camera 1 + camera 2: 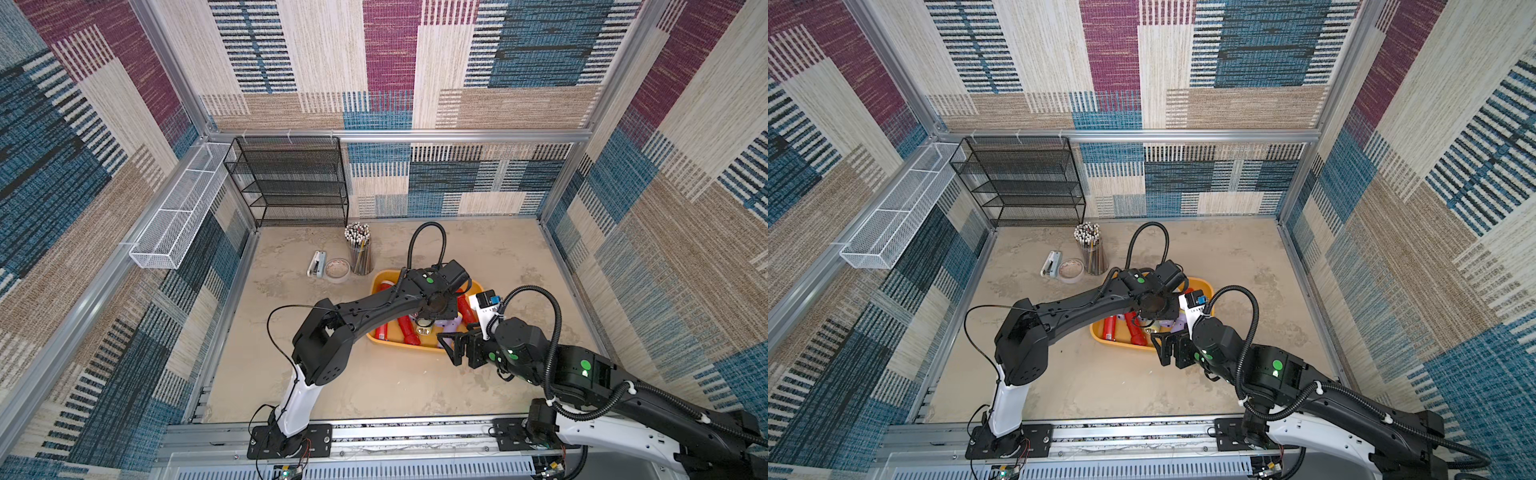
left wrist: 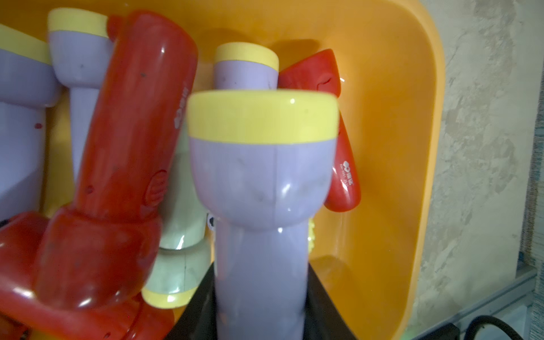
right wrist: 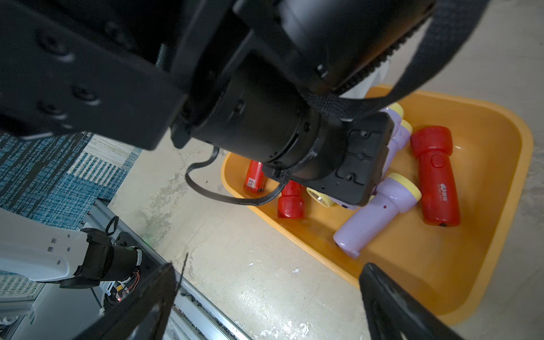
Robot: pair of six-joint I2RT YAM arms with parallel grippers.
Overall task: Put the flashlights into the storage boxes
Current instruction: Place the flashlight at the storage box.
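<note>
Flashlights, short and chunky plastic torches with flared heads, lie heaped in the shallow yellow-orange plastic tray [image 1: 400, 343] with rounded corners. It sits on the mottled beige tabletop [image 1: 374, 386], near the middle from left to right in both top views.

The left gripper [image 2: 260, 294] is clamped on the handle of a lavender flashlight with a pale-yellow head [image 2: 262, 176]. Its black fingers [image 2: 195, 309] press the handle from both sides, and the head points away from the wrist toward a rounded corner of the tray. This torch is over the inside of the tray; whether it touches the tray floor cannot be told.

Just beside it a red flashlight [image 2: 132, 141] lies slanted over a pale green flashlight [image 2: 181, 223], with more lavender and red ones behind. In the right wrist view another red torch [image 3: 435, 176] lies flat on the tray floor, and a second lavender torch [image 3: 378, 212] lies just beside it.

The right gripper [image 3: 270, 266] is spread wide and empty, above bare tabletop just beside the tray's near long edge.

Near the tray's far left corner stand a clear cup of pencils [image 1: 359, 253], a roll of tape [image 1: 337, 270] and a small white stapler-like object [image 1: 316, 264]. Farther back, a black mesh shelf rack [image 1: 291, 183] stands against the rear wall and a white wire mesh basket [image 1: 183, 208] hangs on the left wall.
</note>
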